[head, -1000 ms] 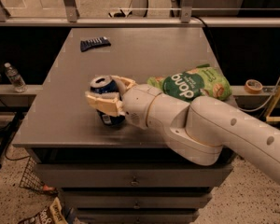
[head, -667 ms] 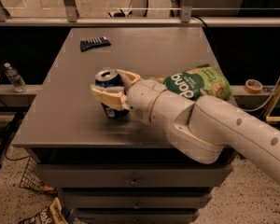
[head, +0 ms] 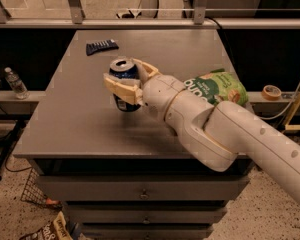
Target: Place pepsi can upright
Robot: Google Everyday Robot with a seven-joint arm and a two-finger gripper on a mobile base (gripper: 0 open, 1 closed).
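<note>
The pepsi can (head: 124, 84) is blue with a silver top. It is held nearly upright near the middle of the grey table (head: 80, 129), its base a few centimetres above the surface. My gripper (head: 126, 79) reaches in from the right, and its cream fingers (head: 121, 88) are shut around the can's upper half, one on the near side and one on the far side. The white arm (head: 225, 134) runs off to the lower right.
A green snack bag (head: 217, 86) lies at the table's right, partly behind my arm. A dark blue packet (head: 101, 46) lies at the back left. A water bottle (head: 15, 83) and a tape roll (head: 272, 91) sit on ledges beside the table.
The gripper and the can have moved toward the table's middle and back. The can has come more upright, its top now facing up.
</note>
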